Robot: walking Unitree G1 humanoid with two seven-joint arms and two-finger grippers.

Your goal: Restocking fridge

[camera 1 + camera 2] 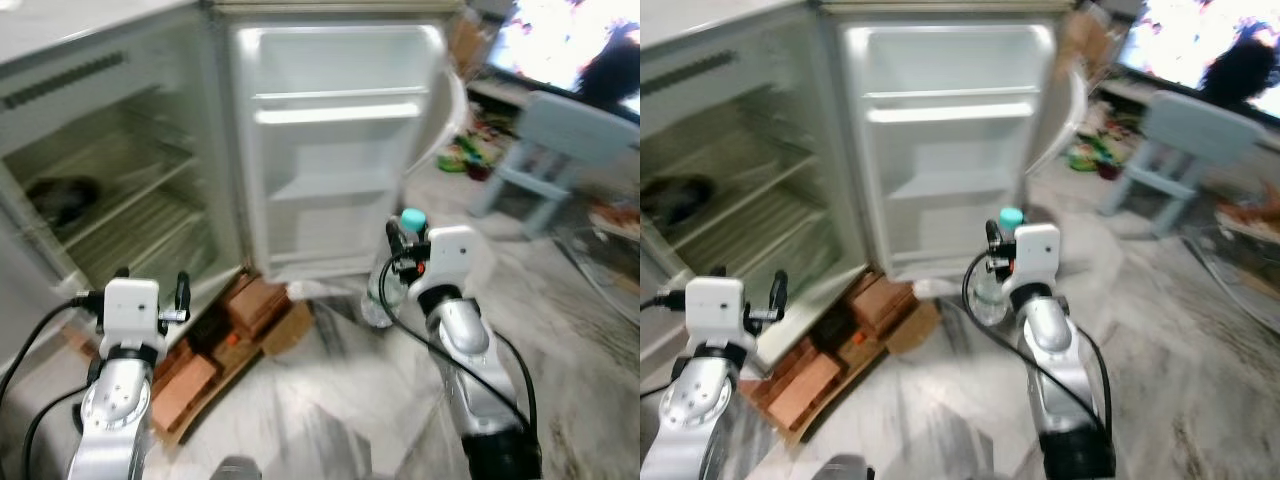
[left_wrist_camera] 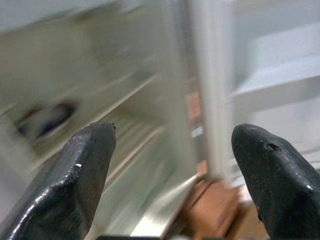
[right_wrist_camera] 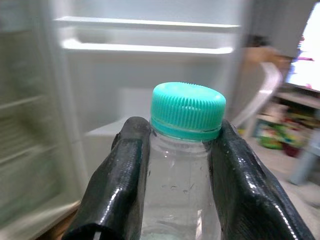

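Observation:
A clear water bottle [image 1: 378, 296] with a teal cap [image 3: 188, 110] is held upright in my right gripper [image 1: 402, 240], whose black fingers [image 3: 117, 185] are shut on its neck just under the cap. It hangs above the floor in front of the open fridge door [image 1: 335, 150], whose white door shelves hold nothing. My left gripper [image 1: 152, 282] is open with nothing between its fingers [image 2: 82, 175]. It is raised before the fridge's main compartment [image 1: 130, 200] with its wire shelves. A dark object [image 1: 62, 195] lies on one shelf at the left.
Brown cardboard boxes [image 1: 250, 312] lie on the floor at the foot of the fridge. A pale blue chair [image 1: 560, 150] stands at the right, with toys [image 1: 465, 155] beyond it and a bright screen [image 1: 570, 35] behind. Marble floor spreads ahead and to the right.

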